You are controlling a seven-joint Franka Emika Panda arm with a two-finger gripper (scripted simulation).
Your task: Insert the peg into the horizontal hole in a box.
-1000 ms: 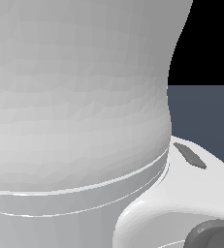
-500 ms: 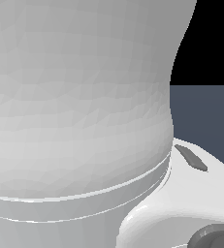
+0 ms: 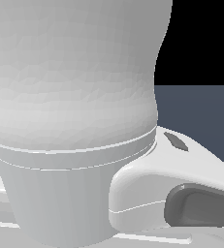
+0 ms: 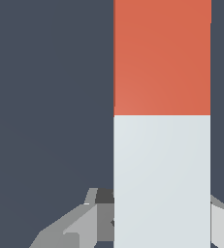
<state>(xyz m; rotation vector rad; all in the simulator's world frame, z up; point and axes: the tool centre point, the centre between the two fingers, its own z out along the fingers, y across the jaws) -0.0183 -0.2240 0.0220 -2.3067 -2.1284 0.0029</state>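
The peg (image 4: 162, 97) fills the wrist view as a long square bar, with the red-orange half (image 4: 162, 58) far from the wrist and the pale grey-white half (image 4: 162, 179) near it. My gripper (image 4: 162, 213) has a finger against each side of the white half, so it looks shut on the peg; both fingers show beside it. The box and its hole are out of view. In the exterior view the arm's white body (image 3: 74, 97) blocks almost everything.
Behind the peg in the wrist view is plain dark grey floor (image 4: 45, 97). In the exterior view a strip of the same dark floor (image 3: 200, 116) shows at the right, with black above it.
In the exterior view the arm's lower link with the dark recess has moved up and a little to the left. The large upper body has moved the same way and looks smaller.
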